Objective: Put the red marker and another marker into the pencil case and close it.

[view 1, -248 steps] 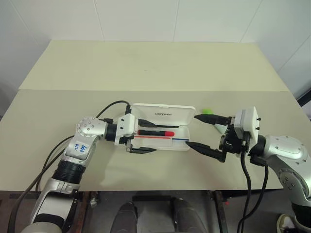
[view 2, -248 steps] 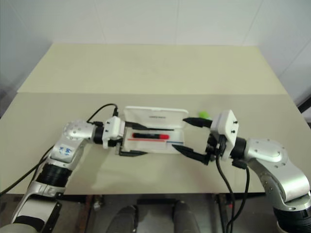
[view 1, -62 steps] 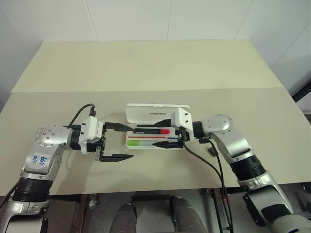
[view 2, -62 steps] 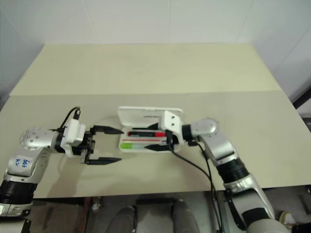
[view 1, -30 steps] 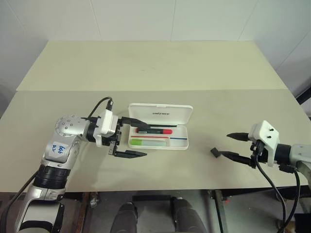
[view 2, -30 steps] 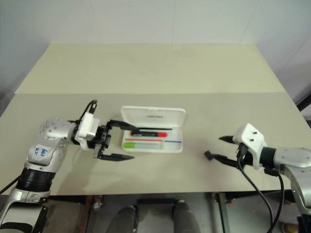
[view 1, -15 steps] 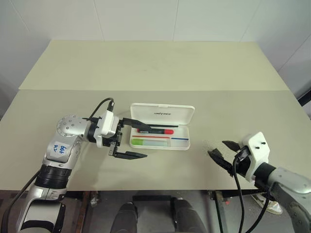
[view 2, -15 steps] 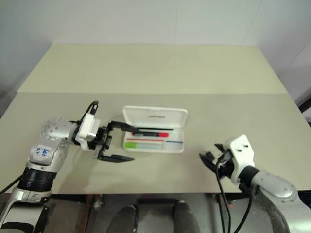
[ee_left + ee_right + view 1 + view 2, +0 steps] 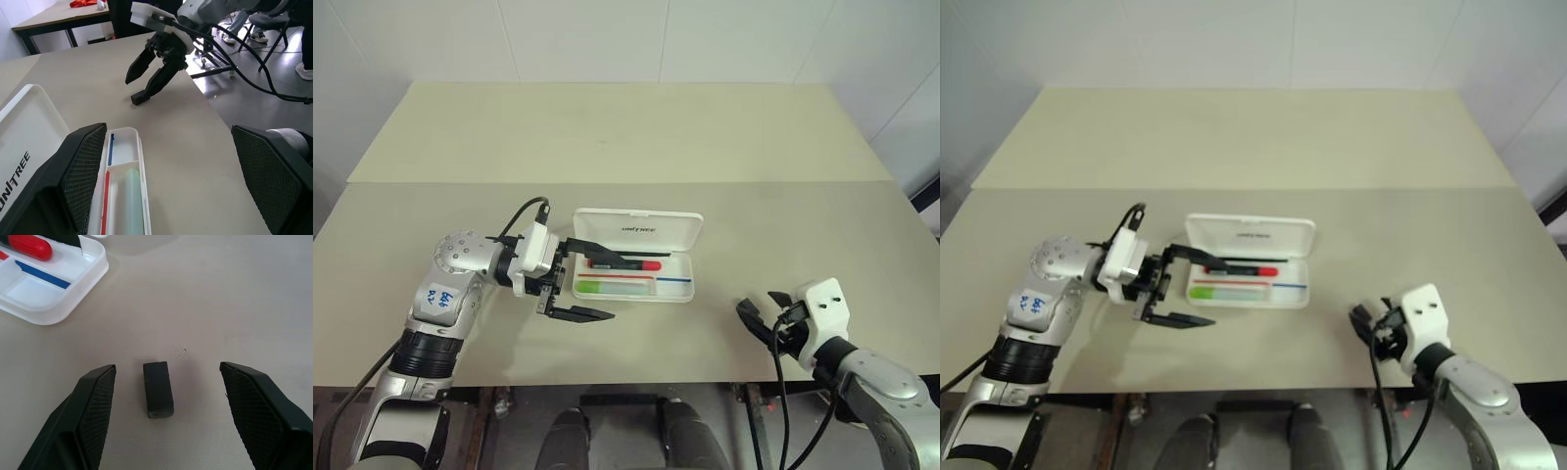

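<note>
The white pencil case (image 9: 690, 290) lies open mid-table, its lid (image 9: 636, 225) folded back. Inside, the red marker (image 9: 628, 264) lies along the far side and another marker, lime green (image 9: 615, 287), lies along the near side. My left gripper (image 9: 621, 289) is open at the case's left end, one finger over the tray and the other in front of it on the table. My right gripper (image 9: 764, 308) is open near the front right edge, away from the case. In the right wrist view the red marker's (image 9: 29, 246) end and the case's corner (image 9: 73, 293) appear beyond the fingers.
A small black block (image 9: 158, 389) lies on the table between my right gripper's fingers, touching neither. The beige table (image 9: 607, 137) has a seam across its middle. Its front edge runs just below the right gripper. The left wrist view shows chairs and a floor past the table's right edge.
My right gripper has sunk, rolled and shifted left, so the black block now lies between its fingers instead of beside them. The left gripper and the case have stayed put.
</note>
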{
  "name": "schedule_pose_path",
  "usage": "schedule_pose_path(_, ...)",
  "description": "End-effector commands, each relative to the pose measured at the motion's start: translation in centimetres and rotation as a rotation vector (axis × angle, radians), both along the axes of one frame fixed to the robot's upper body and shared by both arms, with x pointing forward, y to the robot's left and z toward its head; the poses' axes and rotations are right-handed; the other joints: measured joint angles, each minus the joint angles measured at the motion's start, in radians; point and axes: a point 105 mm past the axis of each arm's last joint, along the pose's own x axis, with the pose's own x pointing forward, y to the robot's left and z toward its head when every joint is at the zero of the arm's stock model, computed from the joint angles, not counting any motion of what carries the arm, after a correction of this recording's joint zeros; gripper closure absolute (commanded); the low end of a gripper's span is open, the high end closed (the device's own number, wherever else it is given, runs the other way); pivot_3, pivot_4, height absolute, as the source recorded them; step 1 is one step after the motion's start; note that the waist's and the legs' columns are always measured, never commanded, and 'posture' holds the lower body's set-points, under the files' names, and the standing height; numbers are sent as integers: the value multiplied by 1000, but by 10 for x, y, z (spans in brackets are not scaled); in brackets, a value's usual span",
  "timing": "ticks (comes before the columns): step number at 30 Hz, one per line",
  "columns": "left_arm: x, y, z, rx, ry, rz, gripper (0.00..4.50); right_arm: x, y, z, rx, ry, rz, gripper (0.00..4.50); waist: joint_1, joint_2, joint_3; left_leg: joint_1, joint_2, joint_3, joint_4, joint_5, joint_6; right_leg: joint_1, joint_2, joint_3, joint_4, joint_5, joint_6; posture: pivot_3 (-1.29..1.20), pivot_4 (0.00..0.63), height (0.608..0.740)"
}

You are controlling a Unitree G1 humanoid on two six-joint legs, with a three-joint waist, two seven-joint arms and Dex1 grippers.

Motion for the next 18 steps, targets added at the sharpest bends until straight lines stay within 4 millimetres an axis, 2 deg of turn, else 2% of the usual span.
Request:
schedule_pose_path(1, -1, -2, 7, -11, -25, -5, 122, -1, 4, 4, 4, -28, 7, 907, 0, 0, 0, 0, 0, 0, 0, 0, 0, 0, 0, 0, 0, 0, 0, 0, 150, 740)
schedule_pose_path(7, -1, -2, 7, -13, -24, -2, 122, 0, 2, -5, -5, -11, -2, 907, 0, 0, 0, 0, 0, 0, 0, 0, 0, 0, 0, 0, 0, 0, 0, 0, 150, 740)
schedule_pose_path(8, -1, -2, 7, -14, -24, -2, 122, 0, 3, -7, -3, -8, 2, 1075, 0, 0, 0, 0, 0, 0, 0, 0, 0, 0, 0, 0, 0, 0, 0, 0, 150, 740)
schedule_pose_path(11, -1, -2, 7, -15, -25, -1, 122, 0, 1, -12, -3, 0, 0, 1827, 0, 0, 0, 0, 0, 0, 0, 0, 0, 0, 0, 0, 0, 0, 0, 0, 150, 740)
schedule_pose_path(17, -2, -2, 7, -15, -27, 4, 122, 1, -3, -15, -10, 5, -7, 4109, 0, 0, 0, 0, 0, 0, 1, 0, 0, 0, 0, 0, 0, 0, 0, 0, 150, 740)
schedule_pose_path(18, -2, -2, 7, -16, -27, 4, 122, 2, -3, -15, -9, 3, -4, 4199, 0, 0, 0, 0, 0, 0, 1, 0, 0, 1, 0, 0, 0, 0, 0, 0, 150, 740)
